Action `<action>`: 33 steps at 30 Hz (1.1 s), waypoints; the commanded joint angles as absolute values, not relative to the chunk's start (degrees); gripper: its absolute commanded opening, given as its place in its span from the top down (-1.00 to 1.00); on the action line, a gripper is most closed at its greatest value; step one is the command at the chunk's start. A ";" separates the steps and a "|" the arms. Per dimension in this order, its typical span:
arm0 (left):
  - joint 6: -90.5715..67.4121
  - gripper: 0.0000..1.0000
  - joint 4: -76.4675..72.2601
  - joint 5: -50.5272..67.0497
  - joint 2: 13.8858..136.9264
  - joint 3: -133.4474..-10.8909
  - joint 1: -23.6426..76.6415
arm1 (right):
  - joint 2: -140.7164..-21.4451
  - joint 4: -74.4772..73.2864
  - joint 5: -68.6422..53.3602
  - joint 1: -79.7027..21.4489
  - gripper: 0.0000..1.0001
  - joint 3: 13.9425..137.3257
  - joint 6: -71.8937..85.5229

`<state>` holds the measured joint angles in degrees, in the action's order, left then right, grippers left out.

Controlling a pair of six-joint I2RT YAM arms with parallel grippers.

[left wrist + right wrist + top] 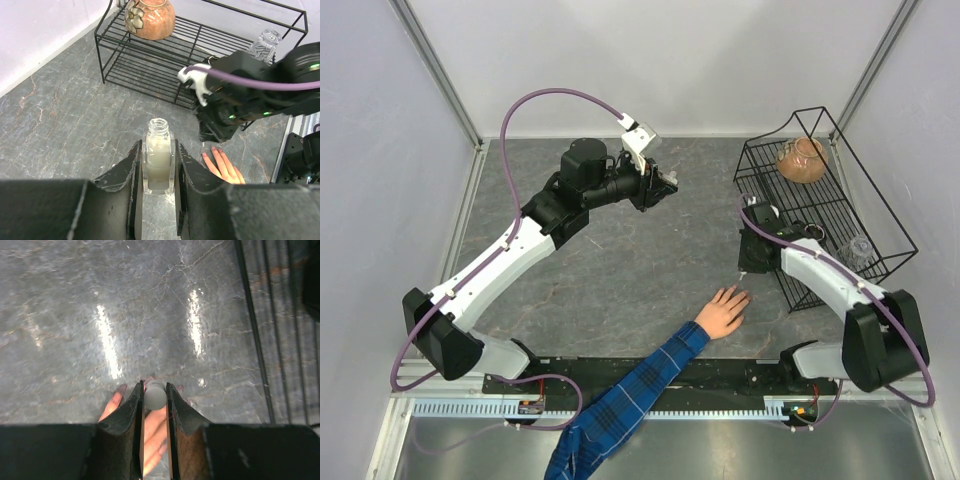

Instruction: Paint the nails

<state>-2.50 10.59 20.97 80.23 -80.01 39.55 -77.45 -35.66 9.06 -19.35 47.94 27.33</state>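
A light-skinned hand (723, 310) in a blue plaid sleeve lies flat on the grey marbled table (620, 270), fingers pointing away from the arm bases. Its nails (214, 149) look pinkish. My right gripper (155, 386) hovers just above the fingertips, shut on the round grey cap of the polish brush (155, 396); the brush itself is hidden below the cap. One darker nail (121, 388) shows left of the jaws. My left gripper (158, 148) is shut on an uncapped glass polish bottle (158, 162) of pale liquid, held upright over the table's far middle (665, 185).
A black wire rack (820, 200) stands at the back right, right behind the right arm (250, 95). It holds a brown flowered vase (802, 160) and a clear glass (857, 250). White walls close the table on three sides.
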 commanded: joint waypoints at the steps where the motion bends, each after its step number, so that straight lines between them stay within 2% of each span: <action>1: -2.28 0.97 7.39 19.43 78.75 -81.65 39.29 | -70.24 -40.07 8.97 -19.07 1.00 51.50 24.70; 5: -2.29 0.96 6.42 17.76 76.91 -80.42 39.29 | -66.63 -40.69 6.60 -19.16 1.00 54.39 21.54; 8: -1.85 0.97 5.28 19.06 74.54 -78.75 39.29 | -66.62 -40.78 3.10 -19.16 1.00 61.24 17.50; 11: -1.93 0.97 5.01 23.01 72.86 -78.05 39.29 | -70.48 -41.66 -1.56 -19.07 1.00 73.09 13.28; 14: -1.76 0.97 5.10 34.41 71.81 -76.91 39.20 | -74.78 -42.27 -11.39 -19.16 1.00 86.54 12.48; 16: -1.76 0.97 5.01 37.52 71.28 -75.85 39.11 | -78.21 -44.72 -16.34 -20.56 1.00 96.38 12.39; 21: -1.93 0.96 3.35 42.98 69.09 -72.78 38.94 | -84.71 -52.20 -13.63 -31.52 1.00 115.70 10.02; 24: -1.58 0.97 1.50 42.80 67.07 -70.49 38.67 | -86.83 -55.36 -13.10 -36.37 1.00 122.67 10.54; 33: -2.72 0.96 -5.00 42.02 62.06 -63.99 38.58 | -86.14 -55.98 -16.16 -39.20 1.00 125.69 12.48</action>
<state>-2.55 2.35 41.25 65.52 -66.13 38.85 -86.65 -54.52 -13.15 -38.89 123.92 11.86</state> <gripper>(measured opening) 0.297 0.237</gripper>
